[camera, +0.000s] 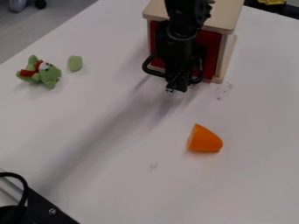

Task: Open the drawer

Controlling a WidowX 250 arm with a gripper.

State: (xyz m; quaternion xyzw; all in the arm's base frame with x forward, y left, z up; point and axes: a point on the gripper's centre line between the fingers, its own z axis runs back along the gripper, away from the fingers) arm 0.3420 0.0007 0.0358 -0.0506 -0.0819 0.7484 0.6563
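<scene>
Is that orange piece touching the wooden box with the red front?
No, the orange piece lies apart on the white table, with a stretch of tabletop showing between it and the wooden box.

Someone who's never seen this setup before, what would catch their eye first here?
Probably the bright orange piece, alone on the pale table in front of the drawer unit. Next, the black gripper hanging down before the red front of the wooden drawer unit. Off to the left sits a small green plush toy with a bit of red.
</scene>
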